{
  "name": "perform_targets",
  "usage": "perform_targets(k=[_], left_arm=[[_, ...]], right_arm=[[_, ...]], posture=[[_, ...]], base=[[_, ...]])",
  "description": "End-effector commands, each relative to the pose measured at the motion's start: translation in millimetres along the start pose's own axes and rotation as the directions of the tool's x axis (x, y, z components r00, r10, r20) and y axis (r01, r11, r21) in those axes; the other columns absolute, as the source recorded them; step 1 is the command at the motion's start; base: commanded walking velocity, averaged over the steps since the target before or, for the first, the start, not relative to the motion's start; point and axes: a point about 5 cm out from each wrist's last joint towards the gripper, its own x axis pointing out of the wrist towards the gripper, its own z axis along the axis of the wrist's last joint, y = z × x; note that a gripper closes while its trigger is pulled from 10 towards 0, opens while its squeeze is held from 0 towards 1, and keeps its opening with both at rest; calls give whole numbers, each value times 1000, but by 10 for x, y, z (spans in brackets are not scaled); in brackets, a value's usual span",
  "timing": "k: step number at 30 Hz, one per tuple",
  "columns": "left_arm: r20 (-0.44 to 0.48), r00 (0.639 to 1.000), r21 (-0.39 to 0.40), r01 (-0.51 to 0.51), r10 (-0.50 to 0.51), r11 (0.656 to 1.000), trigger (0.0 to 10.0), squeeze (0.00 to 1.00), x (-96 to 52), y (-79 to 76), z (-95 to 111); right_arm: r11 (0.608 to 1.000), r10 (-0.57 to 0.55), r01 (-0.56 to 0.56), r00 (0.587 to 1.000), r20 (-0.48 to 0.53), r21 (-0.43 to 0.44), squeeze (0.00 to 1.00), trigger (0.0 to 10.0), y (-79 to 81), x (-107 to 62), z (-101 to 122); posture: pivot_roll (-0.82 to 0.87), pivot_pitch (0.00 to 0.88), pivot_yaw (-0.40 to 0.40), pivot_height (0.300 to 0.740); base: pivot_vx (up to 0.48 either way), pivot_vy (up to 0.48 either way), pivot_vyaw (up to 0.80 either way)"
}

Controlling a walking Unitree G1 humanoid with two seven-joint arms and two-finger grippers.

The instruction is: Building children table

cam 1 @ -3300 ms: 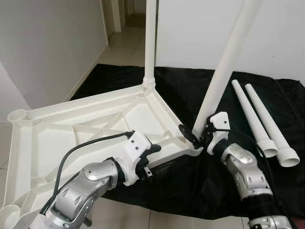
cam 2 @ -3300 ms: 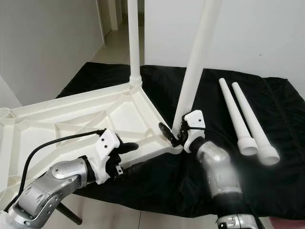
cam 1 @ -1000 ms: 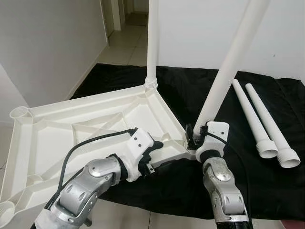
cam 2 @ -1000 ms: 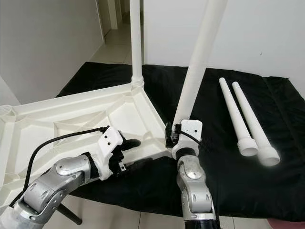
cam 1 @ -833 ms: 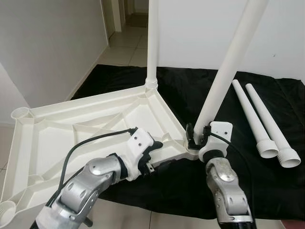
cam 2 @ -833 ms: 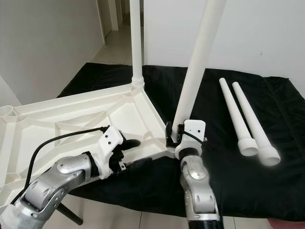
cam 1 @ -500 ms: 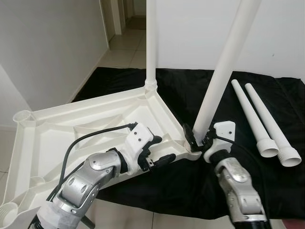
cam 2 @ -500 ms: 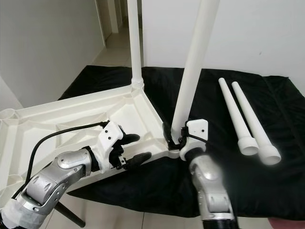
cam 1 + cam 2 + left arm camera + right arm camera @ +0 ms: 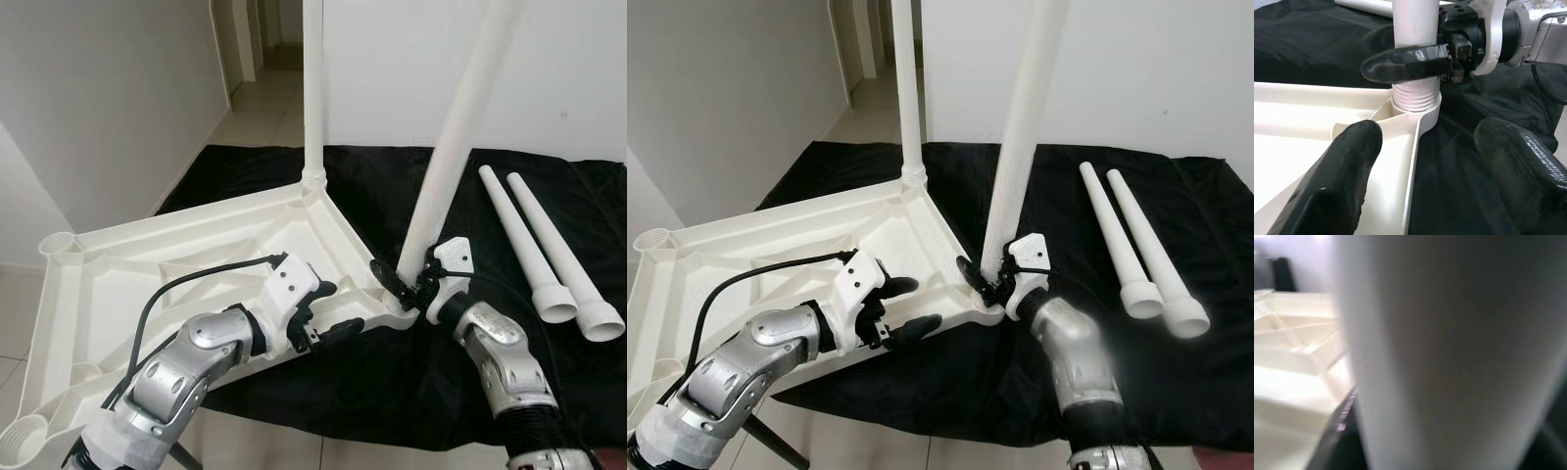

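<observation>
tabletop (image 9: pixel 196 257): white plastic, lying upside down w/ ribbed underside facing up, round sockets at corners; sitting partly on the black cloth (image 9: pixel 392 186), near-left part overhanging the tiled floor (image 9: pixel 260 103).
far leg (image 9: pixel 313 88): white tube, standing upright in the far corner socket, threaded collar showing at base.
near leg (image 9: pixel 451 147): white tube, rising tilted from the corner socket nearest the right arm; ribbed thread at its foot sitting in the socket, visible in left wrist view (image 9: pixel 1415 95).
spare legs (image 9: pixel 534 245): 2 white tapered tubes, lying side by side on the cloth to the right, flared ends toward the robot, well apart from the tabletop.
right tool (image 9: pixel 411 282): clenching the near leg low down, just above the socket; one black finger (image 9: pixel 1408 62) crossing in front of the tube.
left tool (image 9: pixel 328 311): released, fingers spread, hovering over the tabletop's near edge beside that corner; not gripping anything.
right wrist view: blurred white tube (image 9: pixel 1449 352) up close, tabletop ribs behind.
</observation>
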Motion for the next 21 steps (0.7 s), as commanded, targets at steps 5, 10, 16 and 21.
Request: perform_targets(k=[5, 10, 16, 21], left_arm=[[1, 996, 24, 87, -87, 996, 10000, 0, 15, -47, 16], [1, 996, 27, 85, -85, 996, 10000, 0, 25, -36, 11], [10, 997, 34, 81, -81, 996, 10000, 0, 52, -33, -2], [16, 998, 32, 67, -68, 997, 10000, 0, 95, -2, -18]], right_arm=[[999, 53, -52, 998, -41, 10, 0, 0, -2, 12, -125], [999, 44, -43, 998, -54, 26, 0, 10000, -26, 7, -180], [994, -53, 56, 998, -37, 90, 0, 10000, -45, -18, -199], [982, -166, 172, 983, -79, 74, 0, 10000, -23, -36, -257]], posture=[[-97, 0, 94, 740], [-99, 0, 91, 740], [-116, 0, 79, 740], [-126, 0, 68, 740]], base=[[0, 0, 0], [0, 0, 0], [0, 0, 0], [0, 0, 0]])
